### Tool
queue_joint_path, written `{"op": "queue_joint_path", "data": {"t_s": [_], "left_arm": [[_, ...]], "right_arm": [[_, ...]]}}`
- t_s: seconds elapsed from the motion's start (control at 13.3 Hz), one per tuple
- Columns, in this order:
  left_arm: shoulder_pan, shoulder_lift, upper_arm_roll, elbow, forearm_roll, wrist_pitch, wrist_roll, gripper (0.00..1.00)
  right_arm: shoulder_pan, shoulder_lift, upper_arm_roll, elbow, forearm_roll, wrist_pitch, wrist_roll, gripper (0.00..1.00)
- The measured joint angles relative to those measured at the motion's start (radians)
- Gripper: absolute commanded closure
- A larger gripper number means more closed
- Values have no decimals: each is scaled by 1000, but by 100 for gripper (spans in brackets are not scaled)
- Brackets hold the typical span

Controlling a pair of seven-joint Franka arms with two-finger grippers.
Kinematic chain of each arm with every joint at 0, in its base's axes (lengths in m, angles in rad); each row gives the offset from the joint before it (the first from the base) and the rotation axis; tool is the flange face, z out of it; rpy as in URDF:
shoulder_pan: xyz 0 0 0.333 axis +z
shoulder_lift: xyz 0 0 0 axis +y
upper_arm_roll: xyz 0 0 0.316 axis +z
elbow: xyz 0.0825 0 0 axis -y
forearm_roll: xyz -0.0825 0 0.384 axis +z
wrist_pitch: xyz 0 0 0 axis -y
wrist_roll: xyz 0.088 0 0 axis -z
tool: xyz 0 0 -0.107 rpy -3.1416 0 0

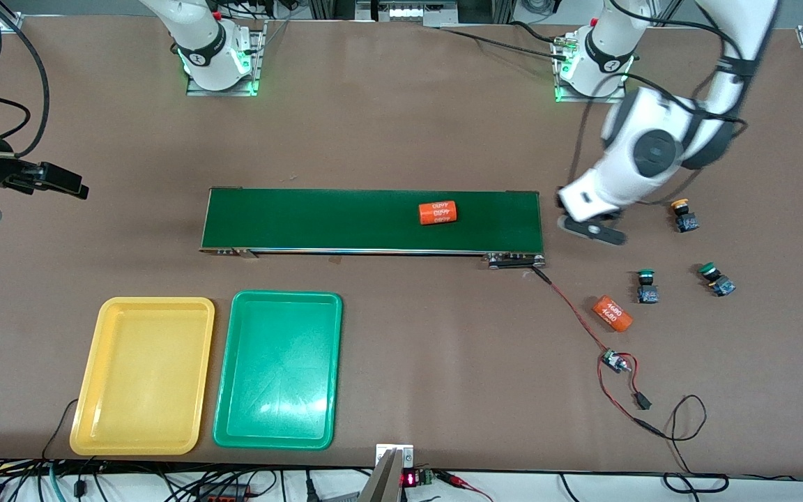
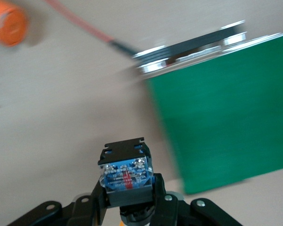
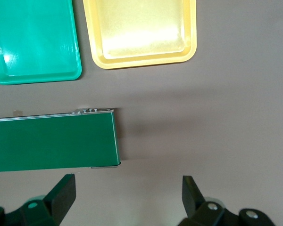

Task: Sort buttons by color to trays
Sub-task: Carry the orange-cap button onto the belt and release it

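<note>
The left gripper (image 2: 127, 207) hangs in the air just off the conveyor belt's (image 1: 373, 219) end at the left arm's side of the table, its fingers clamped on a button (image 2: 125, 172) whose black-and-blue body sticks out between them; its cap is hidden, so its colour cannot be told. From the front that gripper (image 1: 590, 229) shows only as a dark blur under the white wrist. Three more buttons sit on the table toward the left arm's end: a yellow-capped one (image 1: 682, 216) level with the belt, and two green-capped ones (image 1: 647, 286) (image 1: 716, 278) nearer the front camera, set apart from each other. An orange cylinder (image 1: 612, 313) lies close to the first green one, nearer the camera still, with a red wire (image 1: 576, 314) running past it; another cylinder (image 1: 438, 213) lies on the belt. The right gripper (image 3: 127, 195), jaws wide apart and holding nothing, waits above bare table off the belt's end at the right arm's side. The yellow tray (image 1: 143, 376) and green tray (image 1: 278, 369) lie side by side, not touching, nearer the camera than the belt, the yellow one closer to the right arm's end. Neither tray holds a button.
</note>
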Motion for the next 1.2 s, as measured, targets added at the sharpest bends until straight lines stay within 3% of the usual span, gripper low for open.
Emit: {"op": "queue_joint_path", "data": {"t_s": [0.3, 0.75, 0.83, 0.9, 0.98, 1.2], "left_arm": [[-56, 18, -32, 28, 0, 0, -110, 100], [-110, 160, -32, 73, -1, 76, -224, 98], [-114, 170, -32, 75, -1, 86, -233, 88], [-115, 180, -32, 75, -1, 95, -238, 37], [-115, 192, -31, 75, -1, 107, -239, 0], [-114, 217, -26, 86, -1, 145, -240, 0]], "right_arm": [[-1, 0, 0, 0, 0, 0, 0, 0], [-2, 0, 0, 0, 0, -1, 0, 0], [-2, 0, 0, 0, 0, -1, 0, 0], [-2, 0, 0, 0, 0, -1, 0, 0], [-2, 1, 0, 0, 0, -1, 0, 0], [-2, 1, 0, 0, 0, -1, -1, 0]]}}
